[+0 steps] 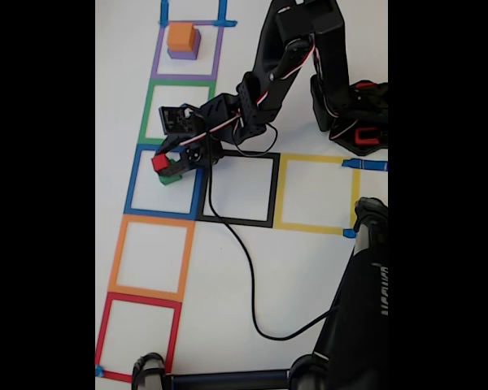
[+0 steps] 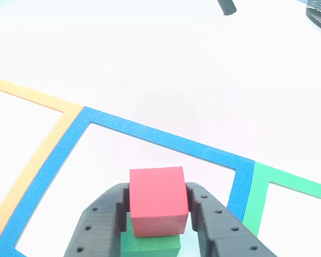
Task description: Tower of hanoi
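In the fixed view my gripper (image 1: pixel 164 165) reaches into the blue tape square (image 1: pixel 137 180). It is shut on the red cube (image 1: pixel 159 162), which rests on or just above the green cube (image 1: pixel 171 177). The other view shows the black fingers (image 2: pixel 104 211) pressing both sides of the red cube (image 2: pixel 158 199), with the green cube (image 2: pixel 150 245) directly beneath it; whether the two cubes touch is unclear. The orange cube (image 1: pixel 182 36) sits on the purple cube (image 1: pixel 184 54) inside the purple tape square (image 1: pixel 157 62) at the top.
A column of tape squares runs down the left: green (image 1: pixel 149 114), orange (image 1: pixel 117 260), red (image 1: pixel 106 325). Black (image 1: pixel 273 191) and yellow (image 1: pixel 351 195) squares lie to the right. The arm's base (image 1: pixel 354 118), a trailing cable (image 1: pixel 248 268) and a black stand (image 1: pixel 358 317) occupy the right side.
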You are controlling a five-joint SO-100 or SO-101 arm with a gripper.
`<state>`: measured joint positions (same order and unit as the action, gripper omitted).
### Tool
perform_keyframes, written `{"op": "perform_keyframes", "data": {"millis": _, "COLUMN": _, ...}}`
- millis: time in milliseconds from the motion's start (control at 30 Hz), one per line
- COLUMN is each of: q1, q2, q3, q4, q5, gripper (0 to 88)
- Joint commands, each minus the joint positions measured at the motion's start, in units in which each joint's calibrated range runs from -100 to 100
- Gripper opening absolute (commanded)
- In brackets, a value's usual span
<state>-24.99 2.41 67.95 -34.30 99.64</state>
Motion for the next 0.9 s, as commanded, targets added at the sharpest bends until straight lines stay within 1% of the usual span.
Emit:
{"op": "perform_keyframes", "data": {"millis": 0, "q1": -0.1, "q2": -0.6, "q3": -1.0, "q4": -1.2, "q5": 0.4, "gripper": 3.2}}
{"op": "perform_keyframes", "data": {"millis": 233, "q1": -0.4, "q2": -0.6, "q3": -0.4, "q4": -1.2, "q5": 0.4, "gripper": 4.0}}
{"op": "perform_keyframes", "data": {"millis": 433, "q1": -0.2, "q2": -0.5, "q3": 0.4, "q4": -1.7, "q5": 0.4, "gripper": 6.7}}
{"op": "perform_keyframes", "data": {"millis": 567, "q1": -0.1, "q2": -0.3, "q3": 0.4, "q4": -1.7, "q5": 0.4, "gripper": 9.4}}
{"op": "perform_keyframes", "data": {"millis": 700, "q1": 0.1, "q2": 0.0, "q3": 0.5, "q4": -2.3, "q5": 0.4, "gripper": 14.5}}
{"op": "perform_keyframes", "data": {"millis": 867, "q1": 0.4, "q2": 0.5, "q3": 0.6, "q4": -3.4, "q5": 0.4, "gripper": 16.6}}
